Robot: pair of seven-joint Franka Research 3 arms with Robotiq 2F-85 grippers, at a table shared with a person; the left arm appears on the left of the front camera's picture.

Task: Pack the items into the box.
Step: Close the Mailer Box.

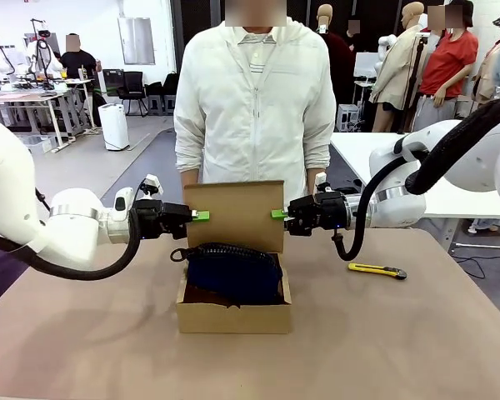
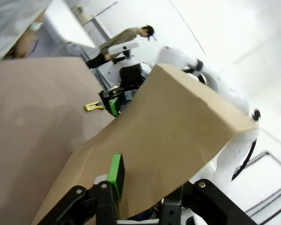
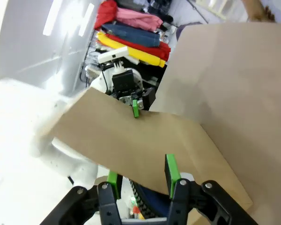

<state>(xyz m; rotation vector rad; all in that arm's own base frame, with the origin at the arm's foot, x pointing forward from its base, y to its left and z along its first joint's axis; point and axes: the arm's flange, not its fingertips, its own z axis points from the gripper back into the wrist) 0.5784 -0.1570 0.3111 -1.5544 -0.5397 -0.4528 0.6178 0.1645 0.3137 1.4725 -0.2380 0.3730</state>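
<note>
Front view: box (image 1: 233, 317) contains navy pouch (image 1: 233, 271); both pincers (image 1: 202, 216) (image 1: 277, 214) pinch its raised lid (image 1: 233, 215).

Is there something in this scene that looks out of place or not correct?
Yes. The navy pouch bulges above the rim of the box, so the upright lid may not close flat. A yellow utility knife lies on the table, outside the box.
</note>
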